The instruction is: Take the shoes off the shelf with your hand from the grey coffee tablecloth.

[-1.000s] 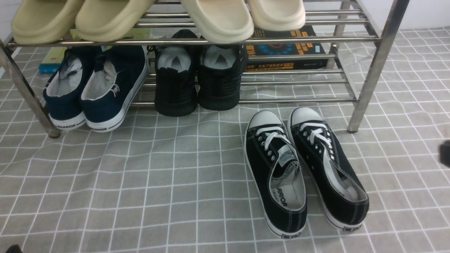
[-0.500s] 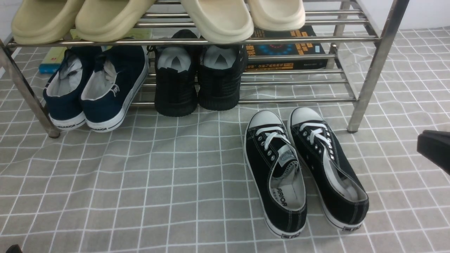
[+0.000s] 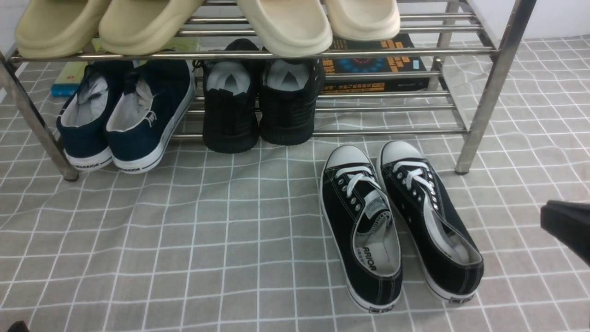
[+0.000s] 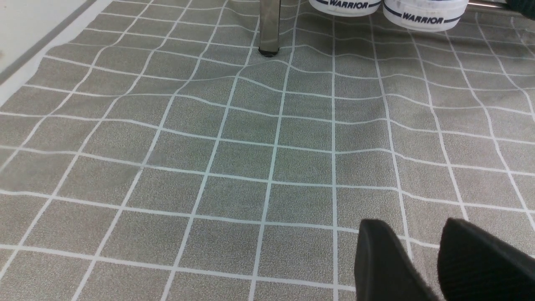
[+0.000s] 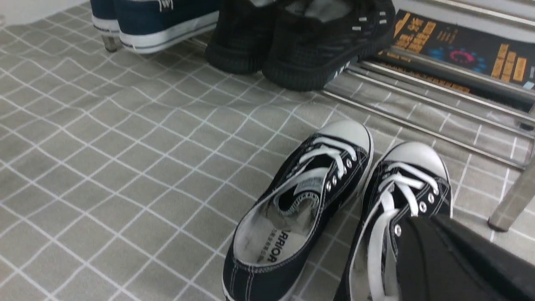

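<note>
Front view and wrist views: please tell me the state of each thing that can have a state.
shoes: off the shelf, upright side by side on the cloth, laced.
shelf: standing, still loaded.
navy pair: on lower tier, heels out.
black knit pair: on lower tier.
right gripper: shut, holding nothing.
left gripper: open, empty.

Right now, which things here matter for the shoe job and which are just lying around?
For the job:
- black canvas shoes
- steel shelf
- grey checked cloth
- right gripper

Lying about:
- navy sneakers
- black knit shoes
- beige slippers
- book
</note>
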Robot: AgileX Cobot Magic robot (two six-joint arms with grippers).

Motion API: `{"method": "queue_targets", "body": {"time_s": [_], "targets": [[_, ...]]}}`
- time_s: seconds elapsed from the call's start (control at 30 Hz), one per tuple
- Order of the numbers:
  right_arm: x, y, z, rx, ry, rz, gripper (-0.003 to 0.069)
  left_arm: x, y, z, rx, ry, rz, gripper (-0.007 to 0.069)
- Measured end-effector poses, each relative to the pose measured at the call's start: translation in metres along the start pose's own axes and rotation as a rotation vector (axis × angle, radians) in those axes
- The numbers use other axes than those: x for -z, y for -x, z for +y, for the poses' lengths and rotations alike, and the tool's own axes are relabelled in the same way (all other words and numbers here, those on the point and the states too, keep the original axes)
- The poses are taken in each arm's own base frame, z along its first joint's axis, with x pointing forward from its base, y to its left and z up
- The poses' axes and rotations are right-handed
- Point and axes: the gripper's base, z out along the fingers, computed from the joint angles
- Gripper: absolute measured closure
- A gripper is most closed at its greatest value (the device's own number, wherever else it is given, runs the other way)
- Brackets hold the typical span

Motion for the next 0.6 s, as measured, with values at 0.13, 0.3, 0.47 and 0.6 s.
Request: {"method": "queue_targets", "body": {"time_s": [0.13,0.3,0.47,0.6], "targets": [[0.010,-0.027,-0.008,-0.029,-0.060,-0.011,0.0638,0.000,0.000,0.000,0.000,0.000,0.000,0.0385],[0.022,-0.062,-0.020,-0.120,-0.195,-0.047,0.0628,0.000,0.000,0.000,-0.001,0.000,0.000,0.0385],[0.031,-0.115,-0.028,-0.222,-0.385,-0.090,0.0620,0.000,0.000,0.000,-0.001,0.000,0.000,0.0385],[0.032,-0.139,-0.031,-0.256,-0.474,-0.100,0.0617,0.000,0.000,0.000,-0.001,0.000,0.000,0.0385]]}}
